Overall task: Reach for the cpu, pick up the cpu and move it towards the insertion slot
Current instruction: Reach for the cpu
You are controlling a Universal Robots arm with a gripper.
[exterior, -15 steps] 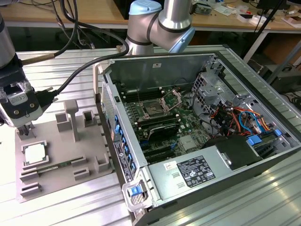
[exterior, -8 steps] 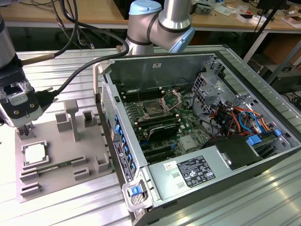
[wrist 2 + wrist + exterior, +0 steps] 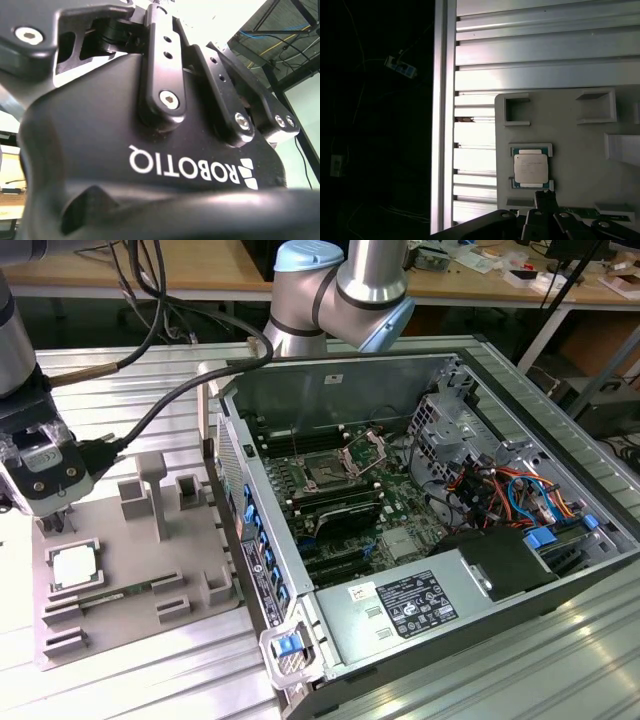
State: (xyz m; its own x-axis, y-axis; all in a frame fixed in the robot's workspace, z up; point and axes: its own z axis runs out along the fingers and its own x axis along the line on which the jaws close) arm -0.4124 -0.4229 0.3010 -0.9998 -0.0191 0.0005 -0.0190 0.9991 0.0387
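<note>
Hovering tool (image 3: 52, 523), grip shut and empty — near edge of cpu (image 3: 75, 565) — grey tray (image 3: 130, 575) below.

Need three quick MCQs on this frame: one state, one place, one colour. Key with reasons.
1. The insertion slot has its retention frame: A swung open; B clamped shut; C missing.
2. The cpu lies: A in the insertion slot; B in a recess of the tray; C in a person's hand.
3. The circuit board is: A red; B green; C white.
Key: 1A, the frame stands tilted up beside the slot. 2B, the cpu sits flat in the grey tray. 3B, green shows between the parts.
</note>
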